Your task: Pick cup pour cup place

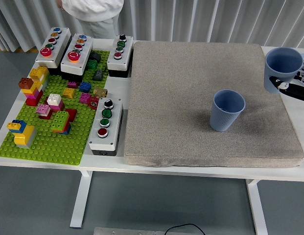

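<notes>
A blue cup (pixel 283 68) is being held nearly upright at the right edge of the grey mat (pixel 191 88), gripped by the right hand (pixel 294 82) (only a few fingers are showing at the frame's edge). A second blue cup (pixel 227 110) is standing upright on the mat, well apart from it. The left hand is not being seen. The held cup is being carried over the mat's border, so a tilted landing and a tip-over are being risked if it is set half on that edge.
</notes>
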